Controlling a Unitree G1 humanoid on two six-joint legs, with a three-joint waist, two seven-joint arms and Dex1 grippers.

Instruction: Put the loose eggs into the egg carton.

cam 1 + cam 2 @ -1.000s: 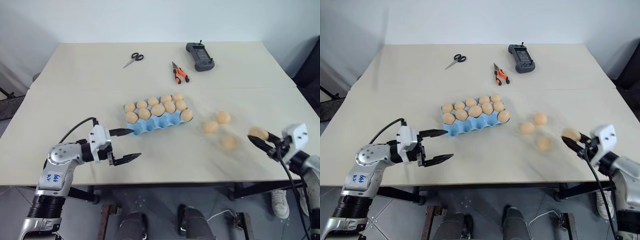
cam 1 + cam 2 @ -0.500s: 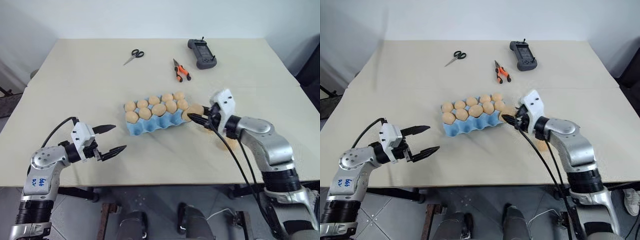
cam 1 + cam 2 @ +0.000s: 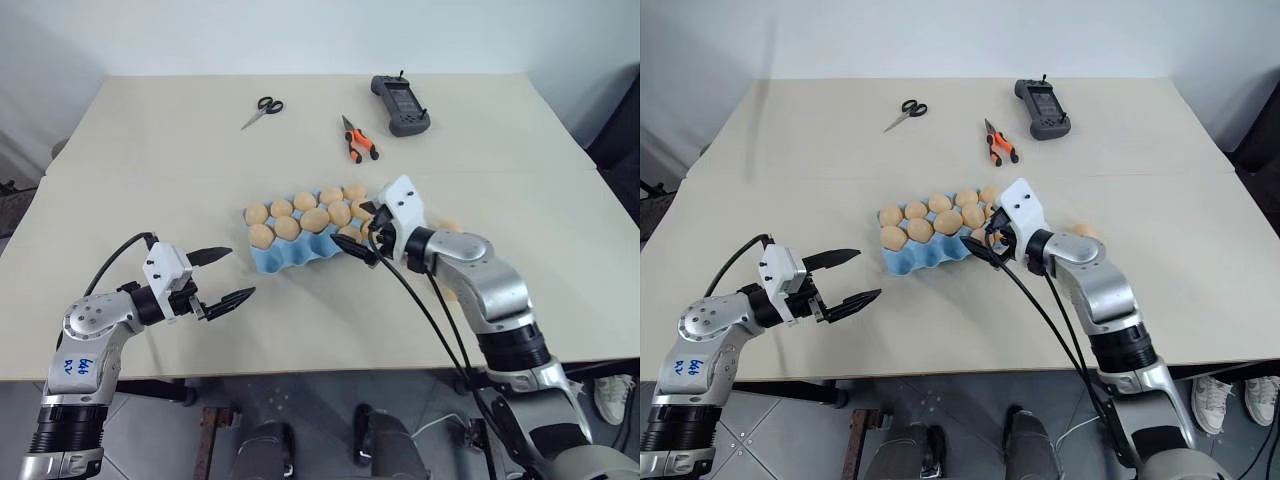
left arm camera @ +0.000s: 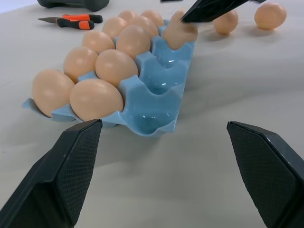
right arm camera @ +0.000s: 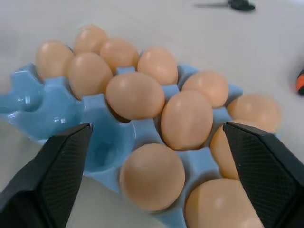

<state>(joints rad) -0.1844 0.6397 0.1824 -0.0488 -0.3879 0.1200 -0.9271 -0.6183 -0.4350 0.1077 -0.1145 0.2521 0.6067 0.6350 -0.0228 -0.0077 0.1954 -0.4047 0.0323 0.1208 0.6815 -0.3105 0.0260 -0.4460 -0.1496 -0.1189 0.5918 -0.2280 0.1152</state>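
three cups on the near row of the egg carton (image 3: 310, 243) look empty, while our right gripper (image 3: 364, 236) hangs over the carton's right end with its fingers spread wide and an egg (image 4: 180, 32) sitting in the cup beneath them. we judge the careful move is to lift straight up and clear before swinging out to the loose eggs (image 4: 270, 14) on the table right of the carton. our left gripper (image 3: 222, 276) waits open and empty near the carton's left end.

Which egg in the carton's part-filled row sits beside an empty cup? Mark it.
The egg in the egg carton's part-filled row that borders the empty cup. The row's other egg lies on its far side, away from that cup.
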